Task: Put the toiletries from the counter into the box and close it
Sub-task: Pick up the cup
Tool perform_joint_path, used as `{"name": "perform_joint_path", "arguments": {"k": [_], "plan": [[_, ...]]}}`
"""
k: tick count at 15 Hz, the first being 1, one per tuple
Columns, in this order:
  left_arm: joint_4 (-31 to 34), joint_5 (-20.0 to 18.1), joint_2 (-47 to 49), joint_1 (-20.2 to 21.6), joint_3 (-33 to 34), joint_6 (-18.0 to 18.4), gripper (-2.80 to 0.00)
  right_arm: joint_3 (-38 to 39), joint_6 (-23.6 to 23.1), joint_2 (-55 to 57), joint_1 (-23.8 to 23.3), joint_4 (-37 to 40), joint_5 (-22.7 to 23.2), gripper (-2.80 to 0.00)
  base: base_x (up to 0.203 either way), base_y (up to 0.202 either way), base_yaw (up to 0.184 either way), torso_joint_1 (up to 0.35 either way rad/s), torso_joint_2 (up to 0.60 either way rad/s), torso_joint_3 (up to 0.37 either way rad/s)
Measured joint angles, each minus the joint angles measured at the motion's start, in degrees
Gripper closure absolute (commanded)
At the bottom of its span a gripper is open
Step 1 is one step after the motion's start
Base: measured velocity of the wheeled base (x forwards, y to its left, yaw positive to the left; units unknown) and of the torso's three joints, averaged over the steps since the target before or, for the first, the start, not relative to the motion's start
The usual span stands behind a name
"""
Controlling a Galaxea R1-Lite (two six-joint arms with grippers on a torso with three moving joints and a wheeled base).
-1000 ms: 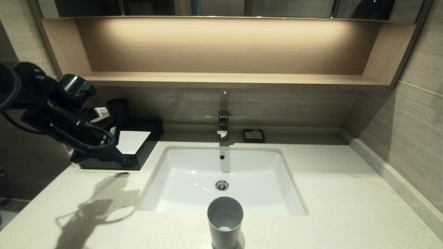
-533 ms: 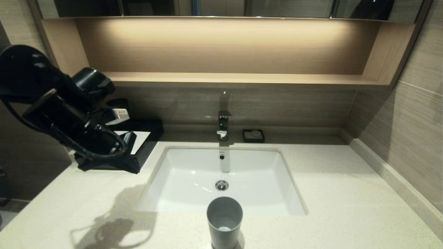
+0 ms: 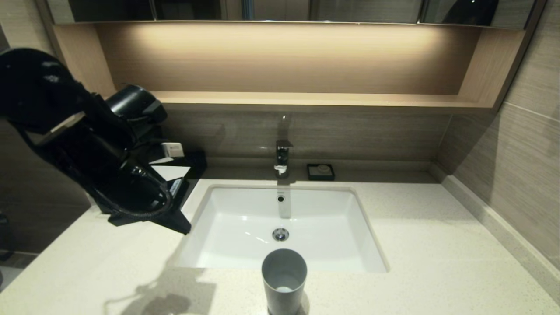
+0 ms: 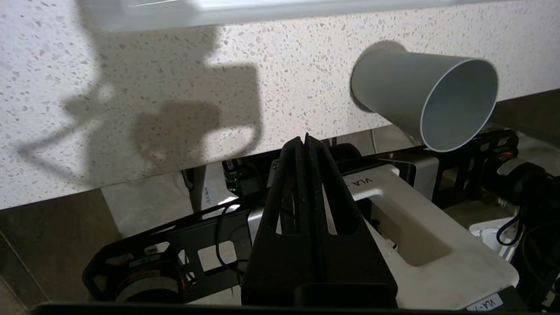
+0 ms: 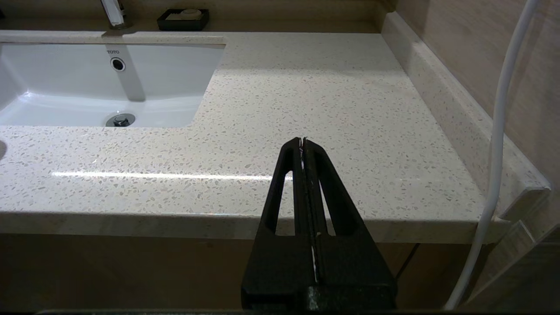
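While the left arm hangs above the table's (image 3: 415, 227) left side, its left gripper (image 4: 305, 142) has its fingers (image 4: 316, 175) pressed together with nothing between them, and in the head view its black wedge tip points toward the sink's left rim. Behind that arm, at the table's back left corner, sits the box (image 3: 192, 162), low and black with a white panel on top; most of it is hidden by the arm, so whether its drawer is in or out cannot be told. No toiletries packets show anywhere on the pale speckled surface. The white sunken sink (image 3: 245, 218) fills the middle of the table, with a chrome faucet (image 3: 282, 159) at its back edge. A grey plastic cup (image 3: 284, 280) stands upright at the table's front edge, just in front of the sink. A small black soap dish (image 3: 320, 171) rests near the back edge, just right of the faucet. Above the back wall runs a lit wooden shelf (image 3: 306, 98). Beyond the front right corner, the right gripper (image 5: 304, 142) hangs off the table's front edge, its fingers also closed on nothing.
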Motion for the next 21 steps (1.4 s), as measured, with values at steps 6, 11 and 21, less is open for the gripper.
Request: {"name": "perform_joint_path", "arguments": {"k": [6, 11, 21], "plan": [[0.4, 4.4, 1.8, -6.9, -1.6, -2.2, 0.00, 0.0, 0.0, 0.0, 0.0, 0.0, 0.0, 0.00, 0.000, 0.000, 0.000, 0.000, 0.00, 0.000], [2.8, 4.5, 2.4, -10.2, -5.0, 4.0, 0.00, 0.0, 0.0, 0.0, 0.0, 0.0, 0.0, 0.00, 0.000, 0.000, 0.000, 0.000, 0.00, 0.000], [2.9, 4.4, 5.8, -14.3, -6.7, 9.5, 0.00, 0.0, 0.0, 0.0, 0.0, 0.0, 0.0, 0.00, 0.000, 0.000, 0.000, 0.000, 0.00, 0.000]]}}
